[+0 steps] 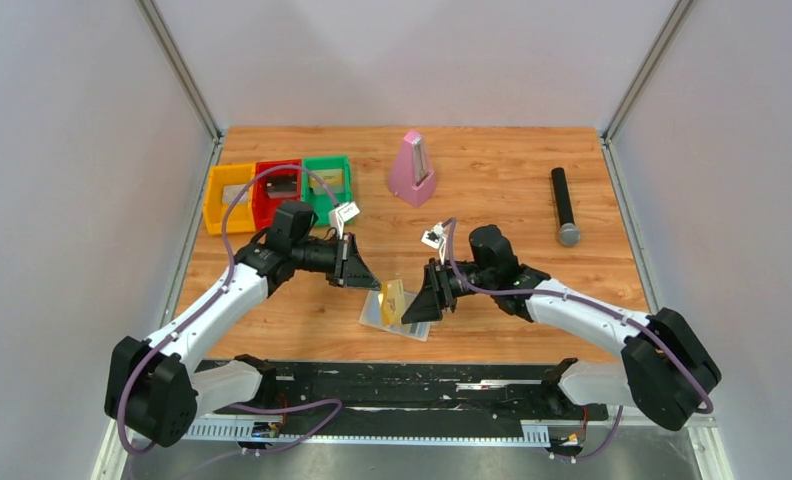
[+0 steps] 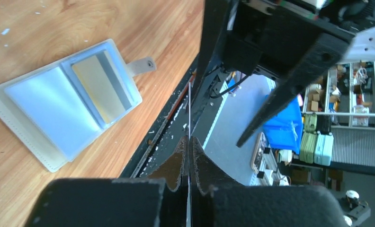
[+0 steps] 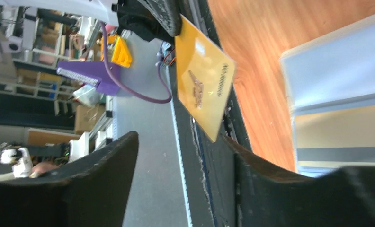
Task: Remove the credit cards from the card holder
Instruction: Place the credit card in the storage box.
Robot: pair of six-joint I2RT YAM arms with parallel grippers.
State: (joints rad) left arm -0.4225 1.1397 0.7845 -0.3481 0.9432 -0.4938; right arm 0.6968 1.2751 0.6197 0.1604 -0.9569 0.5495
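Two arms meet over the near-centre of the table [image 1: 492,180]. The left gripper [image 2: 189,142] is pressed together on the yellow card [image 3: 204,85] and pinches it by one edge. In the left wrist view this card appears edge-on, as a thin line rising from between the closed fingers. The card is held tilted and clear of the table. In the top view it sits over the card holder [image 2: 15,127].

The right gripper [image 3: 181,142] stands spread, with one finger on each side of the card's free corner. Contact between either finger and the card cannot be determined.

The card holder lies open and flat on the table below both grippers, near the front edge, with its strap tab [image 2: 143,65] extended. One inner panel is bare pale blue. The other panel contains a second card [image 2: 100,87], gold with a grey stripe.

A row of bins [image 1: 260,205] occupies the far left. A pink metronome [image 1: 412,170] stands at the far centre. A black microphone [image 1: 564,205] lies to the right.
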